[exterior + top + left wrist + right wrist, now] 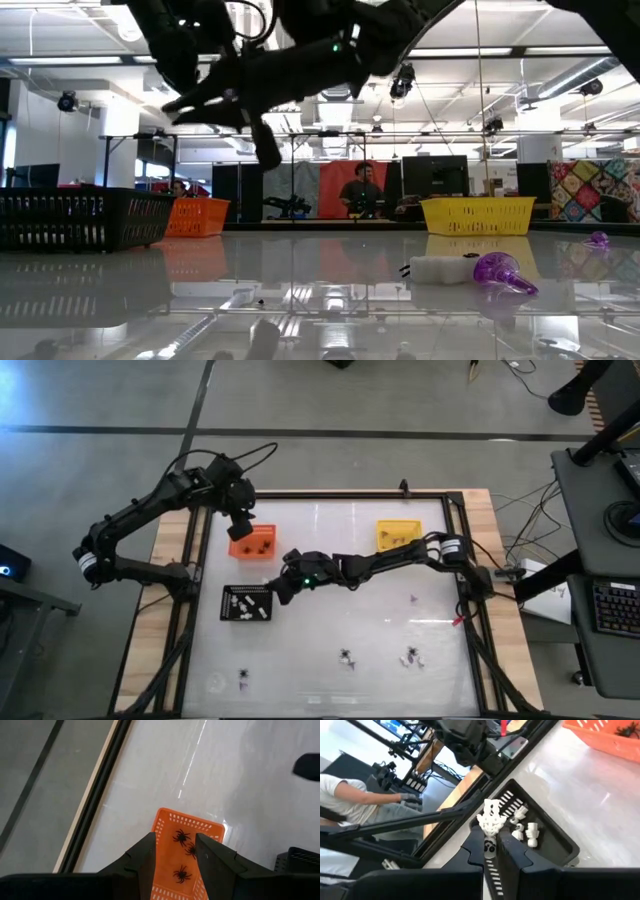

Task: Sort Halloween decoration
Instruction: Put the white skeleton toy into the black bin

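Since the white bits go in the black rectangular mesh tray, the right gripper is hovering over it pinching a small white skeleton trinket. The left gripper is hanging open above the orange tray of black spiders, probably just emptied.

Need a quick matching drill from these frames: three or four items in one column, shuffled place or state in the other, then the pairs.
1. black spiders
2. right gripper
3. left gripper
4. yellow tray

a. shut on a white skeleton figure, over the black tray
b. holds a few small pieces
c. in the orange tray
d. open above the orange tray

Pairs: 1-c, 2-a, 3-d, 4-b
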